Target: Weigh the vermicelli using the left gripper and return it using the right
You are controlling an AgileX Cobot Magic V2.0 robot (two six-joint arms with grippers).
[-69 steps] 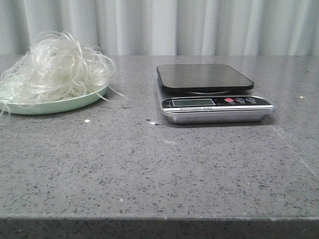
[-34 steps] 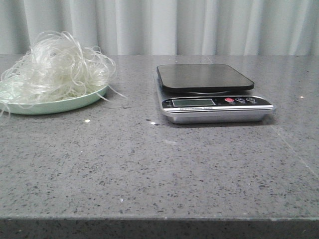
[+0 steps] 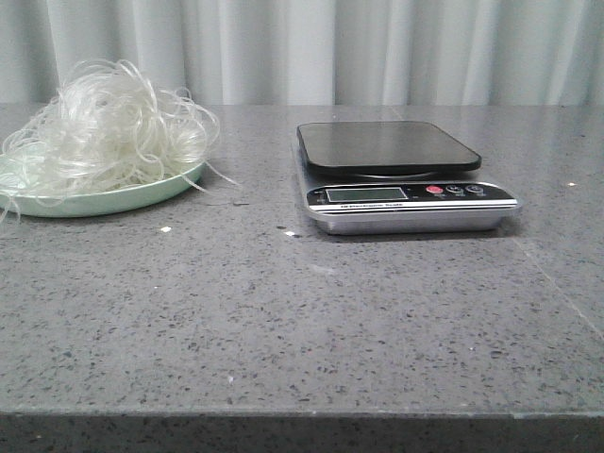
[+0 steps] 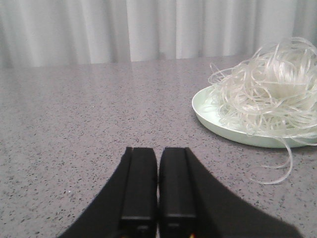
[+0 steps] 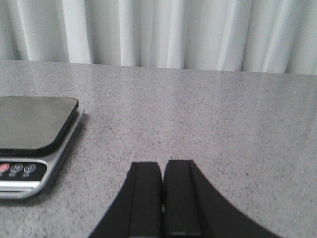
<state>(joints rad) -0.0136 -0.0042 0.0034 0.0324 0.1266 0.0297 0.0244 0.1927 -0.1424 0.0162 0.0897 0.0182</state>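
The vermicelli (image 3: 109, 127) is a fluffy nest of translucent white strands heaped on a pale green plate (image 3: 113, 198) at the table's far left; the left wrist view shows the same vermicelli (image 4: 270, 94) and plate (image 4: 218, 124). The scale (image 3: 401, 175), silver with an empty black platform, stands right of centre and shows partly in the right wrist view as the scale (image 5: 34, 139). My left gripper (image 4: 158, 148) is shut with nothing in it, low over bare table and apart from the plate. My right gripper (image 5: 162, 162) is shut and empty too, beside the scale. Neither gripper appears in the front view.
A grey speckled stone table (image 3: 302, 311) carries everything, with a white curtain (image 3: 311, 47) behind it. A few small white crumbs (image 3: 166, 229) lie between plate and scale. Loose strands trail over the plate's rim onto the table.
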